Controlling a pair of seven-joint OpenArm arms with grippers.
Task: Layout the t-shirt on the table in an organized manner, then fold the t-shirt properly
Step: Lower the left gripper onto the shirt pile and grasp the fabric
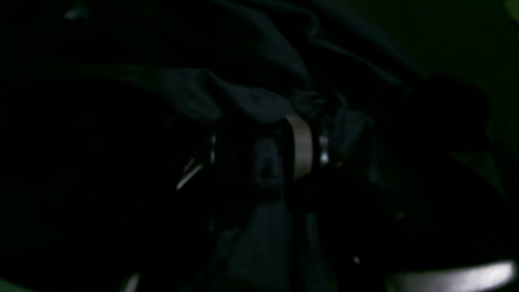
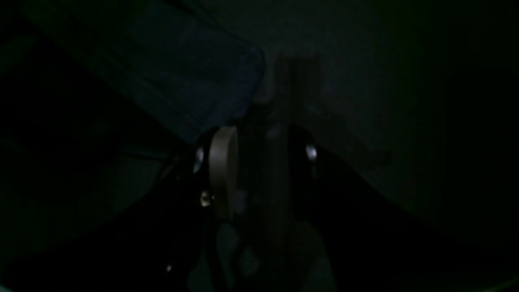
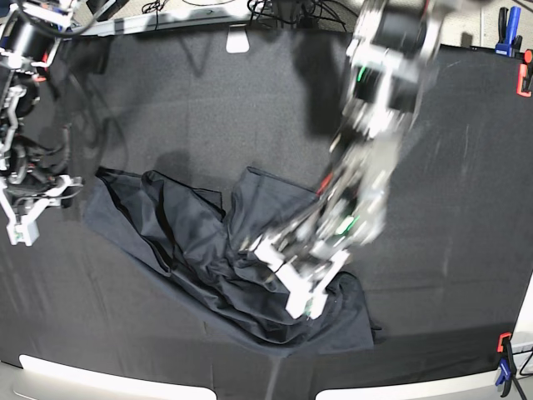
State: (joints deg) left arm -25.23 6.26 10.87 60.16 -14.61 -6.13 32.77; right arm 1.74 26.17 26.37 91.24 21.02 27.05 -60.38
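The dark t-shirt (image 3: 191, 242) lies crumpled in a wide heap across the front middle of the black table (image 3: 208, 108). My left gripper (image 3: 304, 287) hangs low over the heap's right part, blurred by motion. In the left wrist view its jaws (image 1: 257, 134) stand apart, with bunched t-shirt fabric (image 1: 243, 97) below the fingertips and nothing between them. My right gripper (image 3: 33, 208) sits at the table's left side, just off the shirt's left corner, open and empty. The right wrist view is very dark: the right gripper (image 2: 263, 142) shows parted fingers, and a flat shirt corner (image 2: 182, 73) lies ahead on its left.
Red (image 3: 525, 79) and blue (image 3: 504, 18) clamps hold the cloth at the far right corner, and another pair (image 3: 502, 358) at the near right corner. A white block (image 3: 239, 39) and cables sit along the far edge. The pale front edge (image 3: 83, 375) runs below the shirt.
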